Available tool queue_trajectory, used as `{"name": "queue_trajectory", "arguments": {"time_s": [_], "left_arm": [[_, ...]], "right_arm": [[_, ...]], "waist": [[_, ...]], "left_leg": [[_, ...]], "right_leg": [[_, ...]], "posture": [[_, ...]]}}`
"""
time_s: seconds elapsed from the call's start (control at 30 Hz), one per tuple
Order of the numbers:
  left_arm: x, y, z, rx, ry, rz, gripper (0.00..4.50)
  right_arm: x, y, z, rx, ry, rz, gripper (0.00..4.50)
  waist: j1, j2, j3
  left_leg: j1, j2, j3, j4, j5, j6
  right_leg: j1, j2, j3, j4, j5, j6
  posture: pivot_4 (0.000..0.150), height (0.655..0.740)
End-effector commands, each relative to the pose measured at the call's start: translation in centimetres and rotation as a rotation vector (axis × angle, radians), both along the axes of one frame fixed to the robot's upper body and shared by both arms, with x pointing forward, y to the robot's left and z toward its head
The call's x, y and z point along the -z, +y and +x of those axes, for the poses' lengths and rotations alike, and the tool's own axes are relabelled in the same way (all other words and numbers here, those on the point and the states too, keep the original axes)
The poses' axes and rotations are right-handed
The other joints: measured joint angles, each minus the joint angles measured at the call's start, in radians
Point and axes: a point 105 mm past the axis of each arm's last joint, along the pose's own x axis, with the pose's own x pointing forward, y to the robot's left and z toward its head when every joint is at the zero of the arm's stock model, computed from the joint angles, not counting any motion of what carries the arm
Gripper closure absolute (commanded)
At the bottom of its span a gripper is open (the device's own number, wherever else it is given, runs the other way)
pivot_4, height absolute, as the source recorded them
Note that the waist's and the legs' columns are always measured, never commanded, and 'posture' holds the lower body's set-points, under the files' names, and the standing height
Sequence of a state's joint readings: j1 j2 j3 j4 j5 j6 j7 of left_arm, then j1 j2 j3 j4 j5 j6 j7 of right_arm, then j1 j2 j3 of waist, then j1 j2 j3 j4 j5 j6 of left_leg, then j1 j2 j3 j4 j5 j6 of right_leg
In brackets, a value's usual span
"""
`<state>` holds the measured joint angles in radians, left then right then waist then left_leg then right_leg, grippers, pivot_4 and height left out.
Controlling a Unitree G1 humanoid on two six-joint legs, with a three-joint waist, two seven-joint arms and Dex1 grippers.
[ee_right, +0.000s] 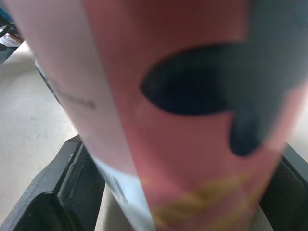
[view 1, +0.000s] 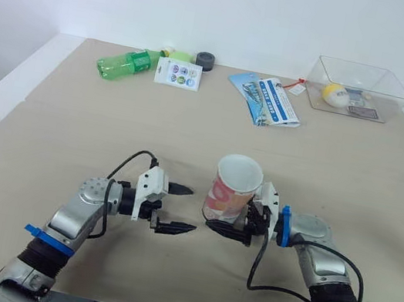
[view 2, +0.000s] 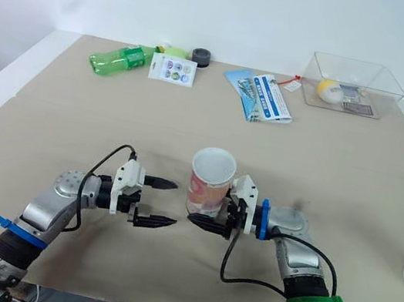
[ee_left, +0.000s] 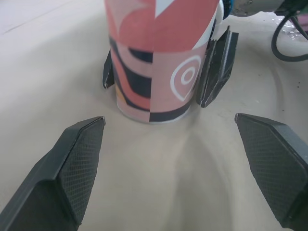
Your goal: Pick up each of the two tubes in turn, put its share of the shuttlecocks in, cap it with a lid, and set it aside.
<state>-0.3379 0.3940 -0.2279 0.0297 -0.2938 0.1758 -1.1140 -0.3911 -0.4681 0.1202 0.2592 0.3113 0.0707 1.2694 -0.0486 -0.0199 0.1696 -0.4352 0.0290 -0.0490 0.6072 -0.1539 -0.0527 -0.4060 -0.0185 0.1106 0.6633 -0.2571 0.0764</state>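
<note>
Upright mid beige desk (view 1: 74,121): pink-and-black patterned cardboard tube (view 1: 231,187), long axis vertical, capped end up. Right gripper (view 1: 230,220) clamps its base; left gripper (view 1: 190,210), wide open & empty, just beside it on robot's left.

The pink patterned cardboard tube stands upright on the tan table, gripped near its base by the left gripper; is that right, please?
Not quite: the pink patterned cardboard tube stands upright on the tan table, but the right gripper grips it near its base, as the left wrist view shows; the left gripper is open.
</note>
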Motion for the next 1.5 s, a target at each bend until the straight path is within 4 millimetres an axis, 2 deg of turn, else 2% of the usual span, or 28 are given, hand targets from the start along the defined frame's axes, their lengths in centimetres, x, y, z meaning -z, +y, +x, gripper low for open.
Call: {"name": "queue_trajectory", "arguments": {"time_s": [0.03, 0.13, 0.17, 0.23, 0.53, 0.67, 0.7, 0.83, 1.03, 1.1, 1.23, 1.33, 1.5], "left_arm": [[-1.3, -0.1, 0.1, -0.009, -0.042, -0.035, 0.00], [-1.3, -0.2, 0.0, -0.013, -0.044, -0.032, 0.00], [-1.2, -0.2, 0.0, -0.014, -0.043, -0.030, 0.00], [-1.1, -0.1, 0.0, -0.016, -0.042, -0.024, 0.00], [-1.2, 0.1, 0.3, -0.013, -0.059, -0.016, 0.00], [-2.0, -0.5, 0.2, 0.017, -0.075, -0.053, 0.00], [-2.3, -0.7, 0.1, 0.033, -0.077, -0.066, 0.00], [-4.1, -1.6, -0.6, 0.080, -0.101, -0.168, 0.00], [-3.4, -2.5, -1.4, 0.128, -0.124, -0.170, 0.00], [-3.1, -2.8, -1.7, 0.144, -0.127, -0.168, 0.00], [-3.1, -3.4, -1.5, 0.156, -0.142, -0.164, 0.00], [-3.1, -3.7, -1.2, 0.160, -0.150, -0.163, 0.00], [-3.2, -3.8, -1.1, 0.159, -0.158, -0.157, 0.00]], "right_arm": [[-0.4, 0.8, 0.0, -0.022, -0.022, 0.020, 0.04], [-0.2, 0.9, 0.3, -0.010, -0.020, 0.027, 0.04], [-0.2, 0.9, 0.3, -0.008, -0.021, 0.030, 0.43], [-0.2, 0.9, 0.4, -0.005, -0.031, 0.029, 0.71], [-0.6, 0.0, 0.0, 0.024, -0.060, 0.029, 0.71], [-1.6, -1.4, 0.3, 0.132, -0.085, 0.083, 0.71], [-1.9, -2.1, 0.4, 0.179, -0.094, 0.102, 0.71], [-2.9, -6.7, 0.8, 0.469, -0.135, 0.165, 0.71], [-3.5, -14.3, 1.1, 0.957, -0.232, 0.177, 0.71], [-3.5, -17.7, 1.2, 1.188, -0.258, 0.181, 0.71], [-2.9, -22.3, 0.7, 1.468, -0.279, 0.167, 0.71], [-2.6, -24.6, 0.5, 1.597, -0.261, 0.194, 0.71], [-1.0, -25.6, 0.7, 1.662, -0.188, 0.218, 0.71]], "waist": [[0.000, 0.000, 0.000], [0.000, 0.000, 0.000], [-0.001, 0.000, 0.000], [-0.001, 0.000, 0.000], [0.000, 0.000, 0.000], [0.003, 0.000, 0.000], [0.003, 0.000, 0.000], [0.003, 0.000, 0.000], [0.001, 0.001, 0.000], [0.000, 0.001, 0.000], [0.001, 0.001, 0.000], [-0.001, 0.002, -0.001], [-0.002, 0.002, -0.001]], "left_leg": [[0.000, 0.000, 0.000, 0.000, 0.000, 0.000], [0.001, 0.000, 0.000, 0.000, 0.000, 0.000], [0.001, 0.000, 0.000, 0.000, 0.000, 0.000], [0.002, 0.000, 0.000, 0.000, 0.000, 0.000], [0.004, 0.000, 0.001, 0.000, 0.000, 0.000], [0.003, 0.000, 0.000, 0.000, 0.000, 0.000], [0.003, 0.000, 0.000, 0.000, 0.000, 0.000], [0.002, -0.001, 0.001, 0.000, 0.000, 0.000], [0.003, 0.000, 0.001, 0.000, 0.000, 0.000], [0.004, 0.000, 0.002, 0.000, 0.001, 0.000], [0.004, 0.000, 0.003, 0.000, 0.002, 0.002], [0.004, -0.001, 0.004, 0.000, 0.003, 0.003], [0.005, -0.001, 0.004, 0.000, 0.003, 0.004]], "right_leg": [[0.000, 0.000, 0.000, 0.000, 0.000, 0.000], [0.000, 0.000, 0.000, 0.000, 0.000, 0.000], [0.001, 0.000, 0.000, 0.000, 0.001, 0.000], [0.002, 0.000, 0.000, 0.000, 0.001, -0.001], [0.003, 0.000, 0.000, 0.000, 0.001, -0.001], [0.003, 0.000, 0.000, 0.000, 0.000, -0.001], [0.003, 0.000, 0.000, 0.000, 0.000, 0.000], [0.003, -0.001, 0.000, 0.000, 0.000, 0.001], [0.003, 0.000, 0.000, 0.001, 0.000, 0.000], [0.002, 0.000, 0.001, 0.001, 0.001, -0.001], [0.003, -0.001, 0.002, 0.001, 0.000, -0.004], [0.003, -0.001, 0.003, 0.001, 0.000, -0.005], [0.003, -0.001, 0.004, 0.001, 0.001, -0.005]], "posture": [[0.150, 0.7400], [0.150, 0.7400], [0.150, 0.7400], [0.150, 0.7400], [0.150, 0.7400], [0.150, 0.7400], [0.150, 0.7400], [0.150, 0.7400], [0.150, 0.7400], [0.150, 0.7400], [0.150, 0.7400], [0.150, 0.7400], [0.150, 0.7400]]}}
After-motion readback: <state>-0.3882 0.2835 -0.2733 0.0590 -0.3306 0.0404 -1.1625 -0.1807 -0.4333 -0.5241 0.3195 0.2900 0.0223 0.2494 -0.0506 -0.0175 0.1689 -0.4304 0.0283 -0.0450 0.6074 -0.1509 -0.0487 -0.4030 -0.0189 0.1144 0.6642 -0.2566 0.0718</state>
